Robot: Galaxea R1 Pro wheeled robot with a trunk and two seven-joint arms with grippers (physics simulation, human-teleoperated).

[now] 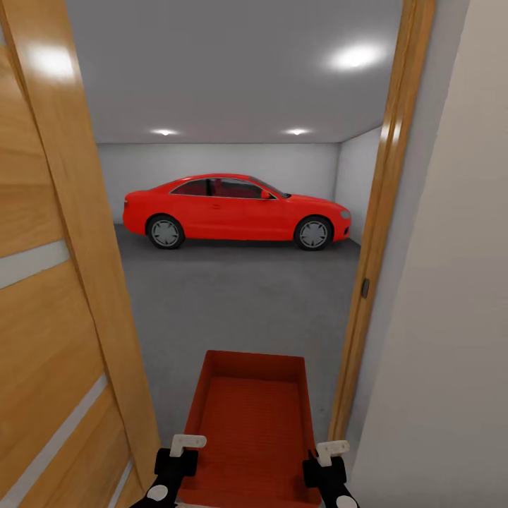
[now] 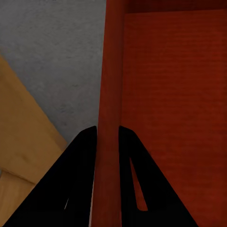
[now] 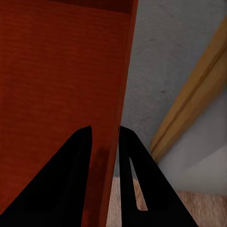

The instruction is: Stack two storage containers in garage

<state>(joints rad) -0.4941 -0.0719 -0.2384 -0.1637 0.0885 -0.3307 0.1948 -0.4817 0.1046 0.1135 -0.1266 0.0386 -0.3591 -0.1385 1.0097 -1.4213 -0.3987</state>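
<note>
1. At the garage threshold, I carry one storage container (image 1: 248, 430) low ahead of me, over the concrete floor (image 1: 240, 296), between the open door (image 1: 63, 317) and the door frame (image 1: 374, 233).
2. My left gripper (image 2: 108, 137) pinches the container's left wall; my right gripper (image 3: 104, 137) pinches its right wall.
3. To pass cleanly, I judge I must drive straight, keep both arms level, and stay centred in the gap.
4. A red car (image 1: 236, 210) is parked well ahead by the far wall.
</note>
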